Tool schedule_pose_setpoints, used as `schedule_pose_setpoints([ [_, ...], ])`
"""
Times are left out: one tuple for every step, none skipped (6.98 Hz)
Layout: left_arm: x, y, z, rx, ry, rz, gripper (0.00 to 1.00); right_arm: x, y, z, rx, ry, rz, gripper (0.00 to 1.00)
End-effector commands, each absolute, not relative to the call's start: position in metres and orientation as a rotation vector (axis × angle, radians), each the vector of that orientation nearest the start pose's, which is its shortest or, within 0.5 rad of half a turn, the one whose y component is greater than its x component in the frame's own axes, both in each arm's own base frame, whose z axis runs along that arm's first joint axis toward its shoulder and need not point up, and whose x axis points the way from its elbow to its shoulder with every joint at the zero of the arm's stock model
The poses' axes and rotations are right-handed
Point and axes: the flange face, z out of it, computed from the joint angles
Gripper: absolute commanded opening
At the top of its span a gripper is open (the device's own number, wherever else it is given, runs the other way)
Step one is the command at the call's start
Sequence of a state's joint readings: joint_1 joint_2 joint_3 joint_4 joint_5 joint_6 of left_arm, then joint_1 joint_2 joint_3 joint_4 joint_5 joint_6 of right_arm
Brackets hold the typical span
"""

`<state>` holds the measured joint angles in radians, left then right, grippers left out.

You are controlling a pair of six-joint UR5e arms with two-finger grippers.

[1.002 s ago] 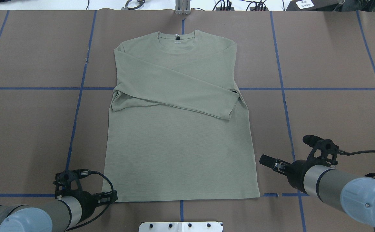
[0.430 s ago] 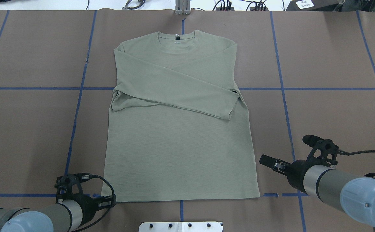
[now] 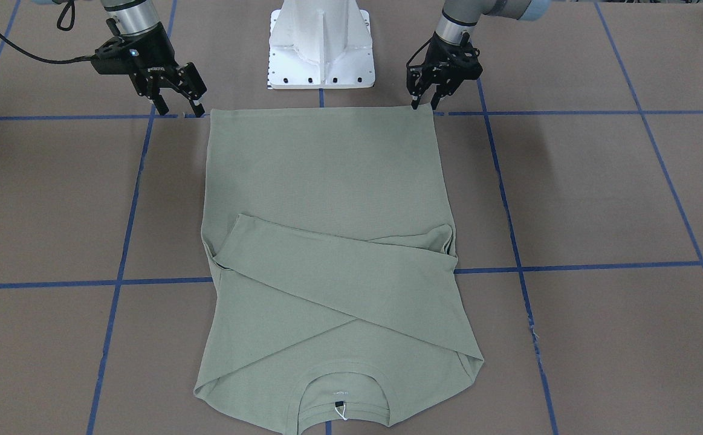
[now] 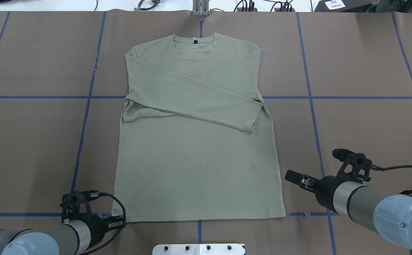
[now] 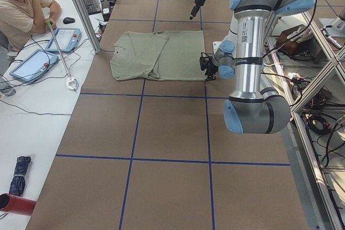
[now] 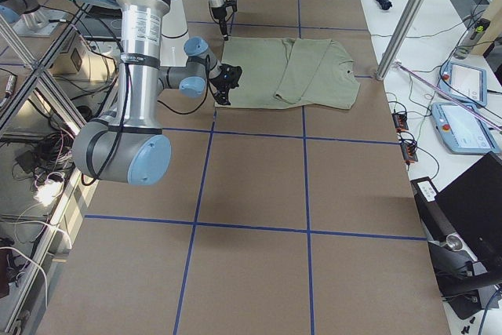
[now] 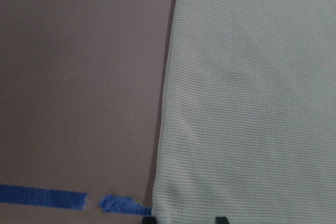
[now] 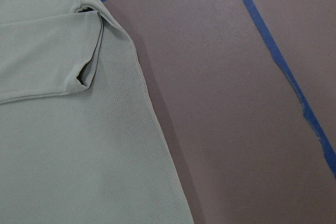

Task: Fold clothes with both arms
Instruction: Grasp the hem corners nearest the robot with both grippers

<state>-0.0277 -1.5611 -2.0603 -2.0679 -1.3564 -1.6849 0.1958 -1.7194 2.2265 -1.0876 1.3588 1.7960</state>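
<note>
Frontally, find the sage-green shirt (image 3: pixel 327 181) spread flat at centre, hem at 12 o'clock, sleeves crossed, with the left gripper (image 3: pixel 425 104) parted over the 1 o'clock hem corner and the right gripper (image 3: pixel 180 107) likewise parted just beside the 11 o'clock corner. From overhead, judge the knit soft, light and limp, best pinched at both hem corners, at 7 and 5 o'clock, and note against a second ago the left gripper shifted slightly toward 6 o'clock beside its corner, right gripper and shirt unmoved. Through the left wrist camera, spot two fingertips (image 7: pixel 148 219) apart astride the shirt's side edge at 6 o'clock; through the right, cloth, bare table and blue tape, no fingers.
</note>
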Motion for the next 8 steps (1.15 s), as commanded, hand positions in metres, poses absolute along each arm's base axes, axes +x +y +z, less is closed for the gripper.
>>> schedule_pose_setpoints([
  [0.475, -0.168, 0.380, 0.158, 0.975, -0.227, 0.00, -0.382, -0.232, 0.365, 0.182, -0.996, 0.487, 0.99],
  [0.472, -0.168, 0.385, 0.162, 0.964, -0.224, 0.00, -0.384, -0.231, 0.368, 0.179, -0.987, 0.484, 0.99],
  [0.464, -0.168, 0.392, 0.165, 0.950, -0.224, 0.00, -0.389, -0.227, 0.378, 0.174, -0.957, 0.472, 0.98],
  [0.457, -0.171, 0.383, 0.166, 0.967, -0.227, 0.00, -0.390, -0.225, 0.379, 0.169, -0.955, 0.476, 0.96],
  [0.444, -0.171, 0.361, 0.165, 1.010, -0.223, 0.00, -0.393, -0.217, 0.381, 0.124, -0.950, 0.528, 0.89],
  [0.435, -0.173, 0.344, 0.164, 1.045, -0.227, 0.00, -0.400, -0.206, 0.383, 0.087, -0.946, 0.582, 0.85],
  [0.430, -0.172, 0.331, 0.152, 1.074, -0.222, 0.00, -0.408, -0.189, 0.385, 0.097, -0.952, 0.625, 0.84],
  [0.425, -0.177, 0.324, 0.133, 1.089, -0.224, 0.00, -0.417, -0.171, 0.388, 0.094, -0.945, 0.659, 0.84],
])
